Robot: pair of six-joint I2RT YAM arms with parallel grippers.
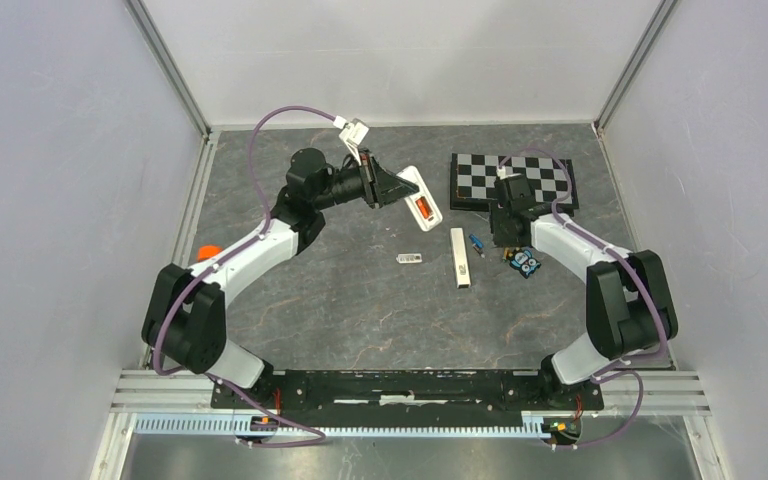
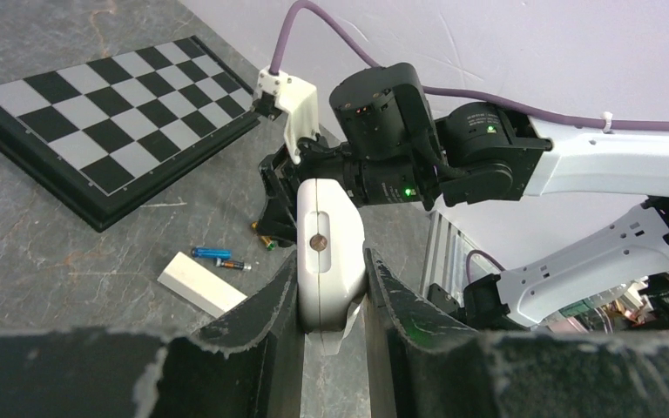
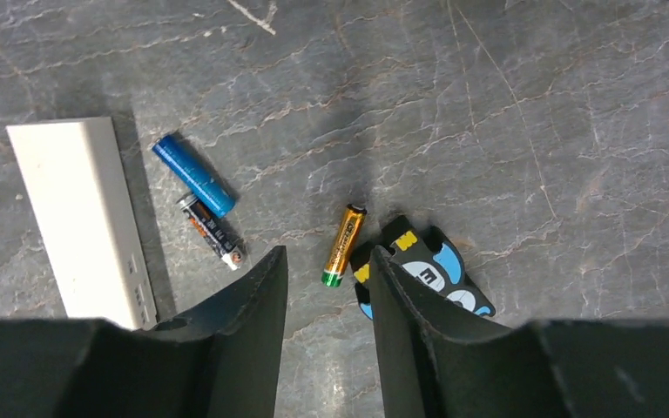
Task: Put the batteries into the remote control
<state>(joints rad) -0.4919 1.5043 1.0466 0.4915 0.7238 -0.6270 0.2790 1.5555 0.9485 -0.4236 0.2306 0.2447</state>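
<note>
The table (image 1: pixel 340 310) is dark grey stone between white walls. At the upper centre of the top view, the left gripper (image 2: pixel 331 266) is clenched on the remote control (image 2: pixel 327 218), and an orange patch shows in its recess. The right gripper (image 3: pixel 327 261) is released, and a gold battery (image 3: pixel 344 244) lies at the gap of its jaws. A blue battery (image 3: pixel 193 174) and a black battery (image 3: pixel 212 231) lie to the left.

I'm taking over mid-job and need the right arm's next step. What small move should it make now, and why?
Probably lower the right gripper straight down onto the gold-and-green battery. That battery lies on the table, roughly in line with the gap between the open jaws, so they could close across its width. The left gripper already holds the remote control off the table.
</note>
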